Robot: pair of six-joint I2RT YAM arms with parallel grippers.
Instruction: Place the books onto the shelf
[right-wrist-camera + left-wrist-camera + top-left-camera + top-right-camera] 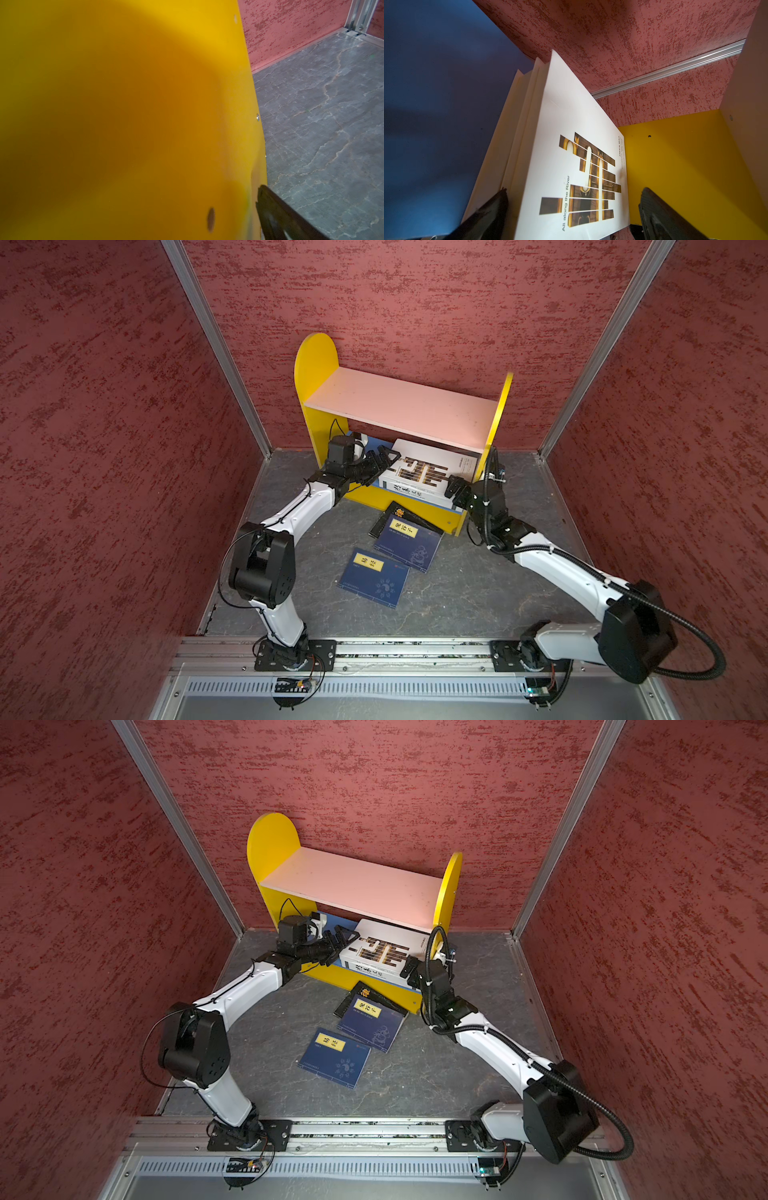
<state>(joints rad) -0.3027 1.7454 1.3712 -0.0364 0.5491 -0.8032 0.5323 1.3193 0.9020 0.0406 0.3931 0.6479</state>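
My left arm reaches low into the shelf [316,364]. The left tool [387,462] is spread wide astride the brown-bar white book [424,470], which lies flat on another white book [504,141] on the blue board. The right tool [454,488] gapes at their near right corner. On the counter [478,593] lie the near navy book [374,578], the black book [384,522] and the far navy book [409,545].

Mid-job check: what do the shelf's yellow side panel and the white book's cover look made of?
Yellow side panel: likely painted wood or fibreboard, with a smooth satin coat, screw heads and a drilled hole. White book cover: probably smooth printed card; paper page edges show beside it.
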